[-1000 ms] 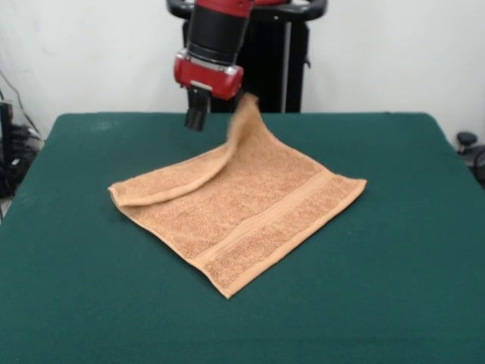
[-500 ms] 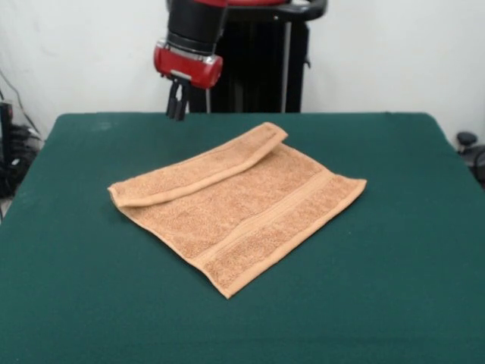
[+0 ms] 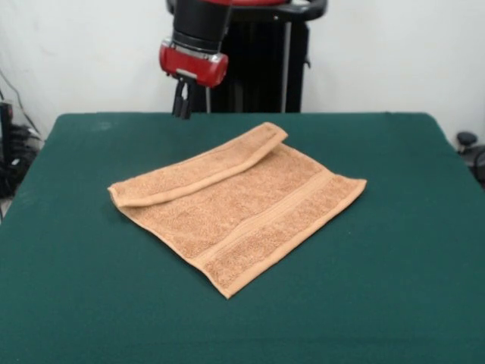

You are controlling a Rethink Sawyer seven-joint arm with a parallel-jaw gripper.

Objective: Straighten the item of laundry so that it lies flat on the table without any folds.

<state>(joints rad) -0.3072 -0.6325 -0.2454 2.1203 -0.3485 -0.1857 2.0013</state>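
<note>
The item of laundry (image 3: 250,212), an orange-tan towel, lies near the middle of the table (image 3: 394,296), set cornerwise. Its far left edge is folded over on itself in a long strip (image 3: 201,171) running from the left corner to the far corner. A woven band runs along its near right side. My gripper (image 3: 182,112) hangs above the table's far edge, up and to the left of the towel's far corner and apart from the cloth. Its fingers are shut with nothing between them.
The robot's black pedestal (image 3: 265,68) stands behind the table's far edge. Cables and dark gear (image 3: 11,152) sit off the table at the left, and a small dark object (image 3: 466,140) at the right.
The raised towel corner dropped from beside my gripper and settled as a fold on the towel. My gripper rose and moved left, then shifted slightly right.
</note>
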